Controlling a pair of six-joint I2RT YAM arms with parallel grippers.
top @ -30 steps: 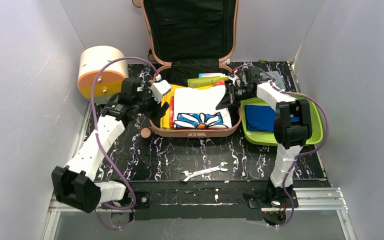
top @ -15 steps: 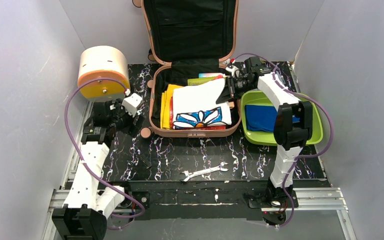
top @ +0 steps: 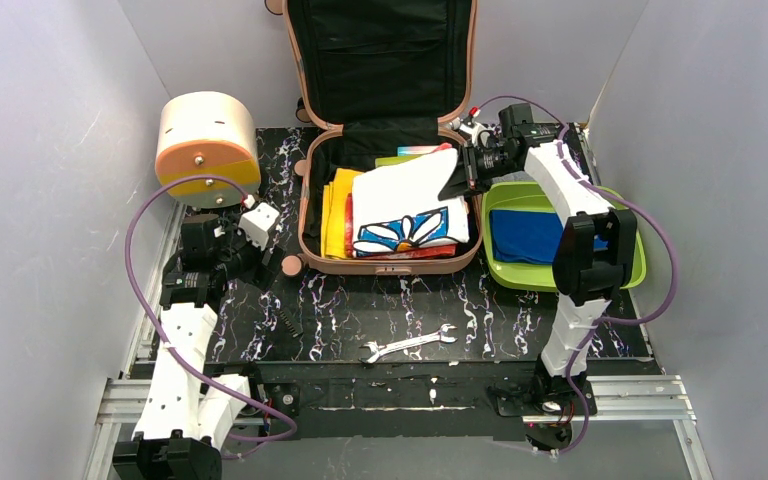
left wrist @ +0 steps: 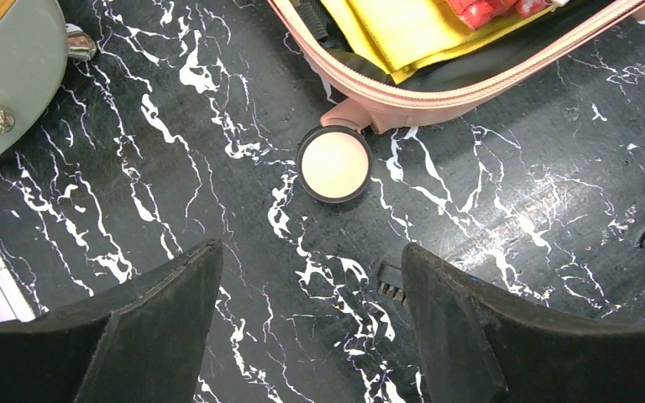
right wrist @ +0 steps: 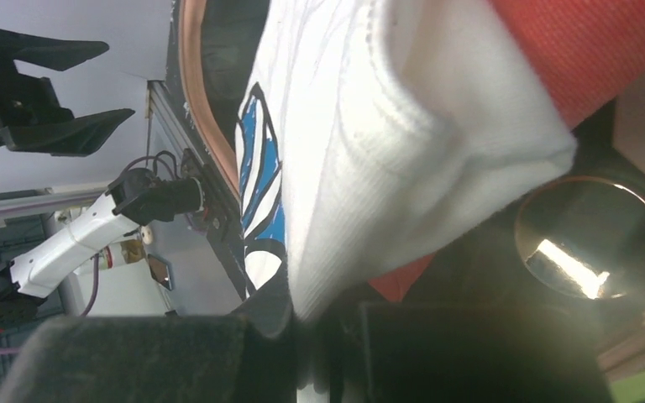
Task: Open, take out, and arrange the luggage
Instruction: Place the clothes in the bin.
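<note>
Moved: left arm has drawn back from the luggage [top: 390,265] to the near left; right pincer [top: 460,176] has lifted the right edge of the white cloth [top: 405,200] up.
Luggage: salmon-pink hard shell with rounded corners, lying open at the middle back of the bench [top: 340,300]; the lid stands upright and shows black fabric lining.
Contents: white knit cloth with a blue daisy print lies on top, over folded yellow cloth [top: 338,200] and red cloth [top: 430,252].
Right side: right pincer is clenched on the middle of the white cloth's right edge.
Left side: left pincer [left wrist: 311,246] is released, its black fingers spread above the marbled bench, near the round wheel [left wrist: 334,164].
Around: cream-and-orange drum box [top: 205,140] at left; lime-green tray [top: 630,265] holding blue cloth [top: 525,235] at right; metal wrench [top: 408,343] nearer.
</note>
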